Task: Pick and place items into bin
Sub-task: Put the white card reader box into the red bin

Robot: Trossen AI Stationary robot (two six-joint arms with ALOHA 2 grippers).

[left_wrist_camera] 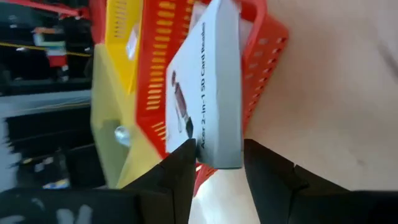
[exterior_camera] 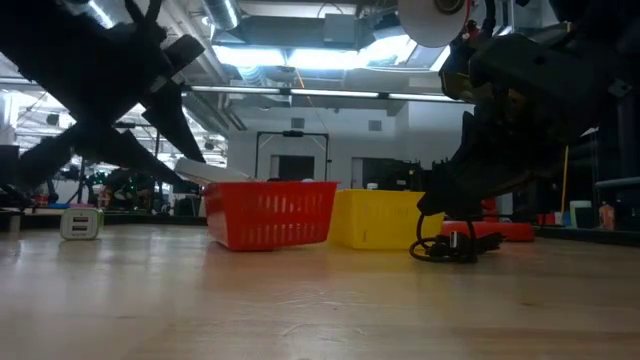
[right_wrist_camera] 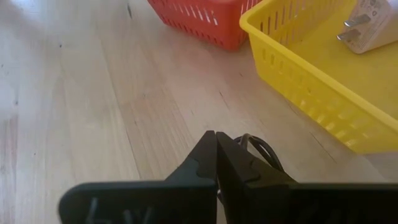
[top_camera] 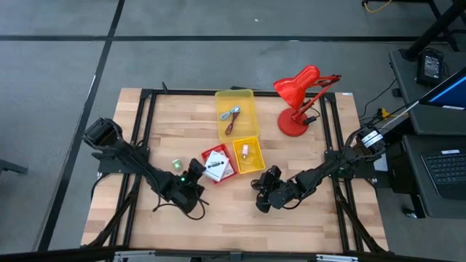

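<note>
White printed box (left_wrist_camera: 208, 87), "2-in-1 SD Card Reader" on its side, clamped in left gripper (left_wrist_camera: 217, 163); fingers (left_wrist_camera: 177, 177) on both faces, held over rim of red basket (left_wrist_camera: 264, 56). Same in high view: left gripper (top_camera: 195, 177) at near-left edge of red basket (top_camera: 211, 154), box (top_camera: 215, 168) half over it. Low view: white edge of box (exterior_camera: 205, 172) just above red basket (exterior_camera: 270, 212), clear of table.

Right gripper (right_wrist_camera: 216, 163) pressed together, black cable betw. jaws; tips down near wood tabletop (right_wrist_camera: 93, 93), rest of cable (right_wrist_camera: 261, 149) coiled just beyond them. High view: right gripper (top_camera: 263, 198) near front-centre of table (top_camera: 313, 218), just in front of small yellow basket (top_camera: 247, 156). Low view: black cable (exterior_camera: 445, 248) lying on table under right arm.

Small yellow basket holds white plug adapter (right_wrist_camera: 373, 22). Larger yellow bin (top_camera: 237, 113) behind it, w/ blue-and-silver tool (top_camera: 231, 113) and dark red cord (top_camera: 231, 125) inside. Small green-and-white piece (top_camera: 176, 165) on table left of red basket; same item at far left in low view (exterior_camera: 82, 222). Red desk lamp (top_camera: 298, 98) at back right, well apart from baskets.
</note>
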